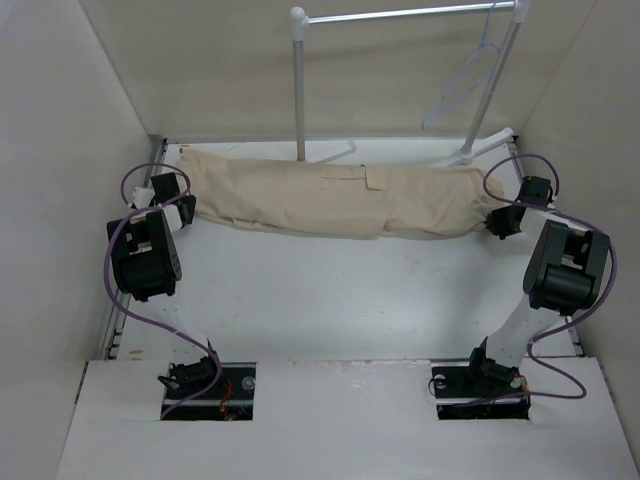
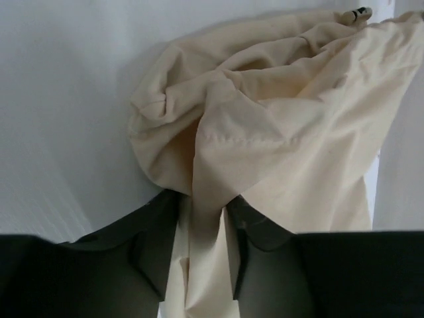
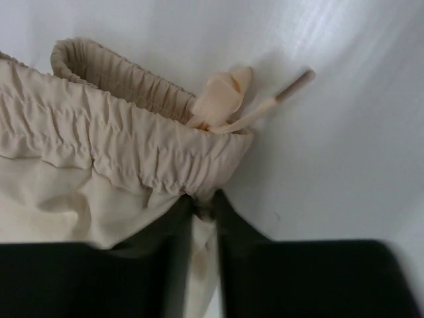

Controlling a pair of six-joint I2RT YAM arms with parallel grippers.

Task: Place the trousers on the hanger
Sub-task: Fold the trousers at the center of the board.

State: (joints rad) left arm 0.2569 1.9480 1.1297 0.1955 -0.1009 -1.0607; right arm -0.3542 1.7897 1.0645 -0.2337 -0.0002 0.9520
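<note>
Trousers (image 1: 330, 200): soft tan bundle | left jaws pinch creased cloth | right jaws pinch gathered waistband (image 3: 132, 156)

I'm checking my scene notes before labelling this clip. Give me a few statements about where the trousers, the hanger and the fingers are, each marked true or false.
1. The trousers lie stretched across the table. True.
2. The hanger lies flat on the table. False: it hangs from the rack's rail.
3. The left fingers pinch a fold of trouser cloth. True.
4. The right fingers hold a leg cuff. False: they pinch cloth just below the gathered waistband, near the drawstring.
5. The trousers are draped over the hanger. False: the two are apart.
</note>
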